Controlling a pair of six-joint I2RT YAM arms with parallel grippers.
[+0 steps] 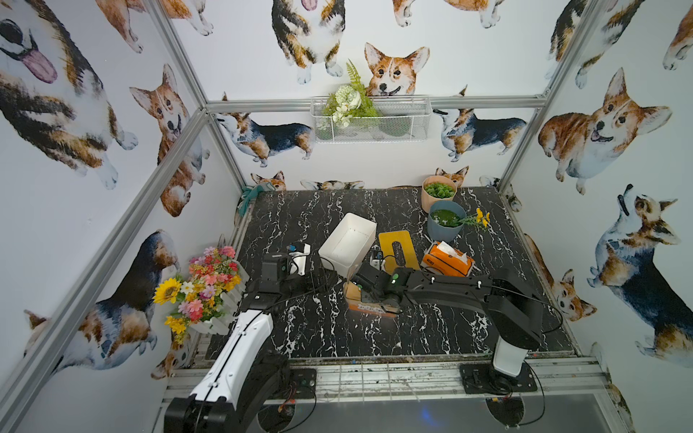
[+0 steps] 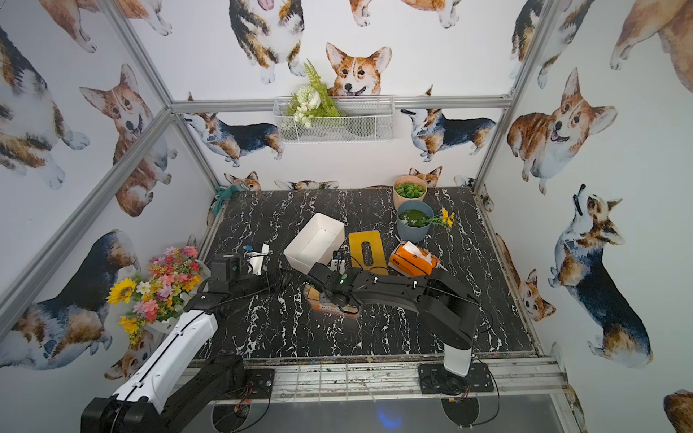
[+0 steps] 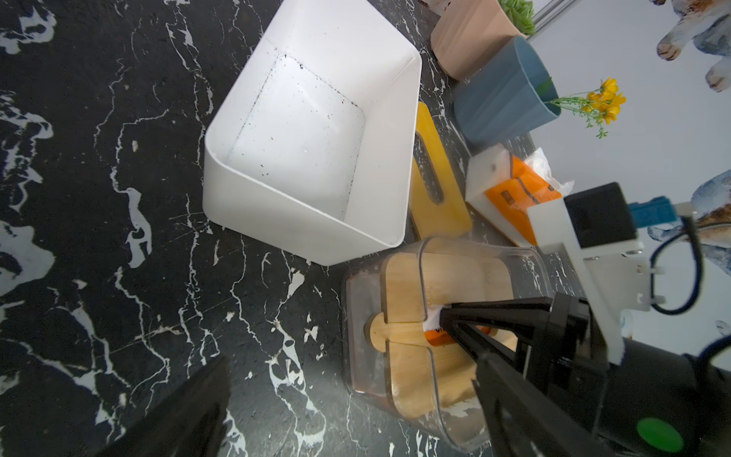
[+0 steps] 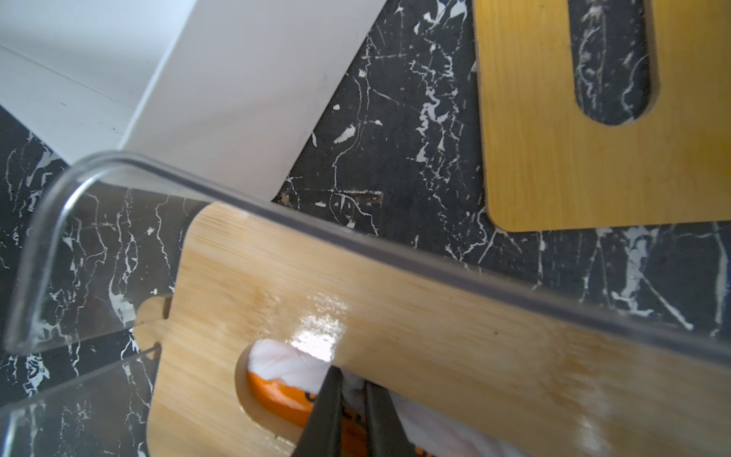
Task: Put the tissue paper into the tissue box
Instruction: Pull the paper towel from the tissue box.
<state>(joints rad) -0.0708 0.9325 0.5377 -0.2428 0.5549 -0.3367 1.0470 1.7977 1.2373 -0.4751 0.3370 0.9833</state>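
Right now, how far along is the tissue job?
Done: an orange pack sits inside the clear box under its bamboo lid. In hand: right gripper pinches white tissue at the lid slot. Remaining: white box is empty, yellow lid beside it, second orange pack on the table.

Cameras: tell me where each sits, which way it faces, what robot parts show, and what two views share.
Top views: high behind the bases, facing down over the table to the back wall; left arm, right arm show.
Left wrist: on the left arm, facing over the white box toward the right gripper; both own fingers show.
Right wrist: on the right arm, close over the bamboo lid; its gripper pinches white tissue in the slot.
Shared: both wrist views show bamboo lid, clear box, yellow lid.
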